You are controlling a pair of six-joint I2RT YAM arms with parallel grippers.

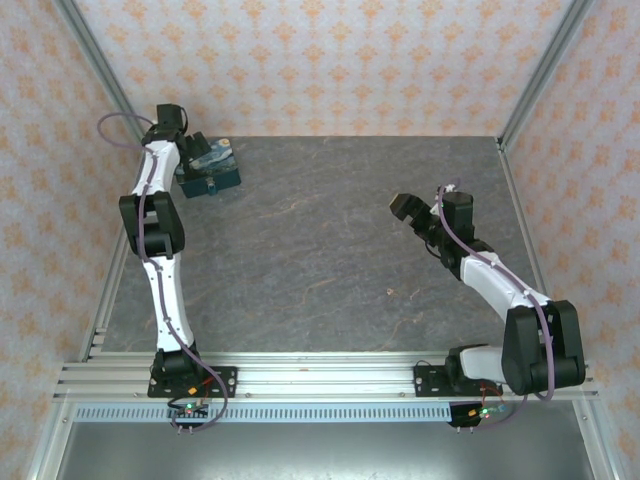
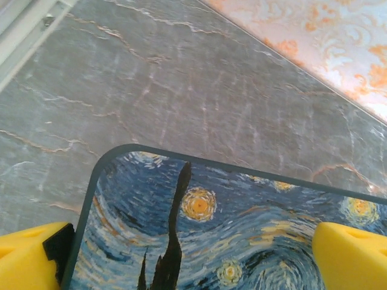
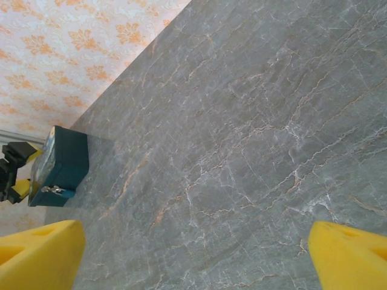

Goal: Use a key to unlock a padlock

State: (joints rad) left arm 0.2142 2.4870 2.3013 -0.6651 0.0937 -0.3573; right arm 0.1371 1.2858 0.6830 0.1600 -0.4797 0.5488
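Counter is bare near the right hand, which is gaping wide. Likely light, thin and slippery, so pinching its edges is advisable. Left hand is hovering wide over blue box.

left tool spread wide | yellow fingers at lower corners | night-sky blue box between | grey table beyond
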